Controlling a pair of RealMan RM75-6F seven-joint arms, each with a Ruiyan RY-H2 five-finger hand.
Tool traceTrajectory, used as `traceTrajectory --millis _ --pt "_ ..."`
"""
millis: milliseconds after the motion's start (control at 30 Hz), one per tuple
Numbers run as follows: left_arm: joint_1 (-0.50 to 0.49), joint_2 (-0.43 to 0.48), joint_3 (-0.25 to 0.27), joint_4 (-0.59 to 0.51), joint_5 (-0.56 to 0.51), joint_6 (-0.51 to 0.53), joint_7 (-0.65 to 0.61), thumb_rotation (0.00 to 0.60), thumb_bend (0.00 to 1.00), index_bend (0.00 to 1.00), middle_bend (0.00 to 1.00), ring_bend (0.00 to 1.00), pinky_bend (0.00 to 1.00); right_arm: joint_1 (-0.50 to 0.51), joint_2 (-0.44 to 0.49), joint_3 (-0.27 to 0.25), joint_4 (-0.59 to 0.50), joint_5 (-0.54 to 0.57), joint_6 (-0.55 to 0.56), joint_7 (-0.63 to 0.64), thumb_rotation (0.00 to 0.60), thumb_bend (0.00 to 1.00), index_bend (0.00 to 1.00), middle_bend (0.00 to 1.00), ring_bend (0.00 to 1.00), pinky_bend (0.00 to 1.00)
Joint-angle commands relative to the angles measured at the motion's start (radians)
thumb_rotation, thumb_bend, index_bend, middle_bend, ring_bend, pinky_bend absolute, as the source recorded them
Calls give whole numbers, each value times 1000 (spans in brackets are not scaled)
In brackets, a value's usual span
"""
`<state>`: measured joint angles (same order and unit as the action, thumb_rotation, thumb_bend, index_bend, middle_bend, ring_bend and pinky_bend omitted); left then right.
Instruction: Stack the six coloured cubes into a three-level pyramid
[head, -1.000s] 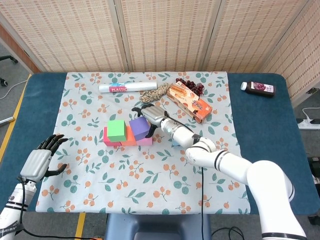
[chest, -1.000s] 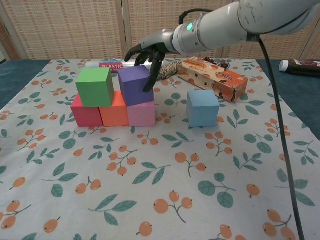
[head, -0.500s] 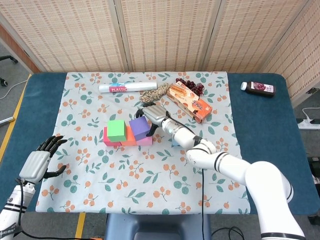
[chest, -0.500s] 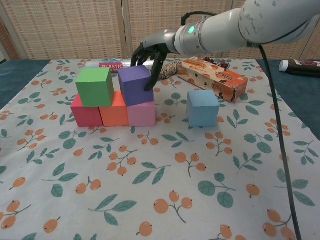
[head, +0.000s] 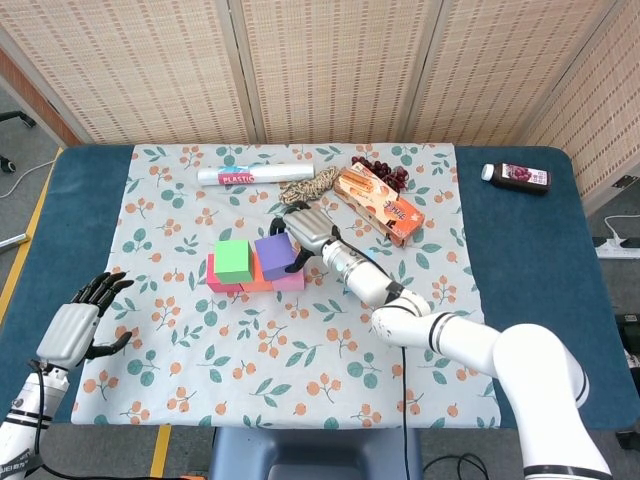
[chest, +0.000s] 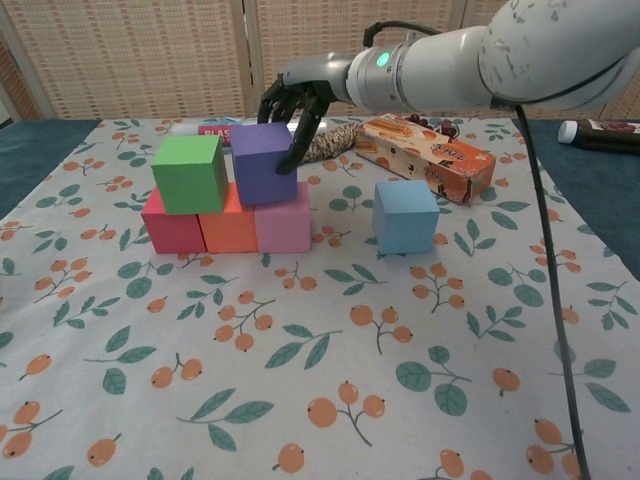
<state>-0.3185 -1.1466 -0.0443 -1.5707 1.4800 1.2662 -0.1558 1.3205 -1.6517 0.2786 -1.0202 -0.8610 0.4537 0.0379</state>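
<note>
Chest view: right robot hand (chest: 296, 95) grips the purple cube (chest: 263, 163), fingers behind its back face and thumb on its right face.
Purple cube: on the orange cube (chest: 229, 222) and pink cube (chest: 284, 222), beside the green cube (chest: 188, 173).
Blue cube (chest: 405, 216): apart, on the counter cloth.
Left robot hand (head: 82, 321): fingers spread, holding nothing.

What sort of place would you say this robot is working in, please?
Probably an indoor lab or demo corner: a table with a floral cloth stands before woven folding screens, and cables with a power strip lie on the floor.
</note>
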Motion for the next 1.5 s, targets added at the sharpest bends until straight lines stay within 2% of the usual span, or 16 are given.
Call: traceTrajectory --millis 33,333,567,1500 --pt "1 1 1 1 3 2 -2 600 295 145 70 17 140 5 0 -5 -25 66 27 -45 600 31 462 378 169 8" --pt "7 0 5 6 13 11 -14 600 296 145 69 17 141 43 -6 -24 -67 252 76 -158 600 32 460 378 170 8" --pt "10 -5 8 19 20 14 -28 600 295 144 68 16 141 65 -14 -35 -72 343 95 -214 600 32 458 378 170 8" --pt "11 -18 13 54 32 15 -66 600 297 134 55 9 140 107 -61 -31 -46 498 145 -343 600 32 441 378 170 1"
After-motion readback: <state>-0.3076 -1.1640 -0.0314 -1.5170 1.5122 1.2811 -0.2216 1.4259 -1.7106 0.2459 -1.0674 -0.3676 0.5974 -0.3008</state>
